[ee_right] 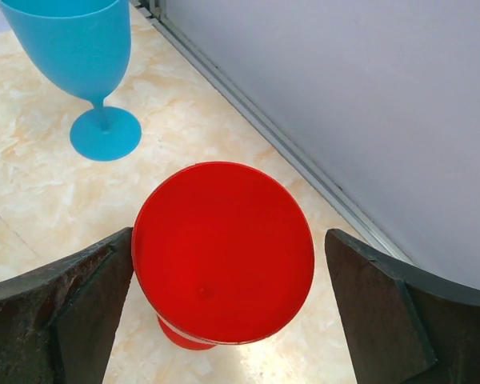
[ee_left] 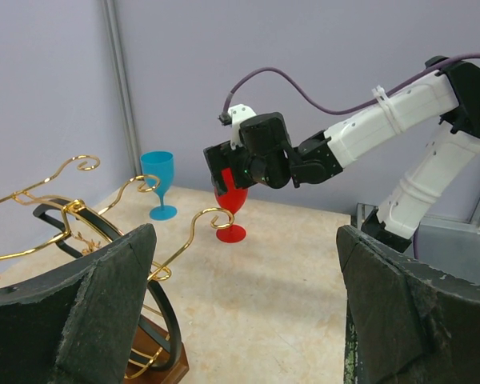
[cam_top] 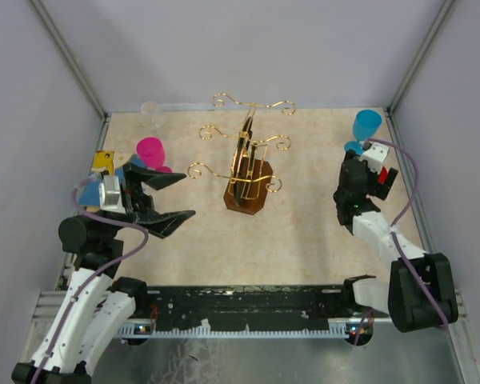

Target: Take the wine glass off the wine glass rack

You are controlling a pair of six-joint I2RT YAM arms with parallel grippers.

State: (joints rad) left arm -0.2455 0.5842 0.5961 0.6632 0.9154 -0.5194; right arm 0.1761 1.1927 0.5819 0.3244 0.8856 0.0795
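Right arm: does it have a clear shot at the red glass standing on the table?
Likely yes. The right gripper is open above the red glass, one finger on each side of its bowl and nothing between. The blue glass stands apart, out of the way.

1. The wine glass rack (cam_top: 248, 172) stands mid-way across the table (cam_top: 304, 232).
2. Far right stands one glass (ee_right: 96, 72); a second glass (ee_right: 224, 252) stands just nearer (between the right gripper (ee_right: 228, 244) fingers).
3. Left: a third glass (cam_top: 150, 150), with a fourth glass (cam_top: 151, 110) behind it.
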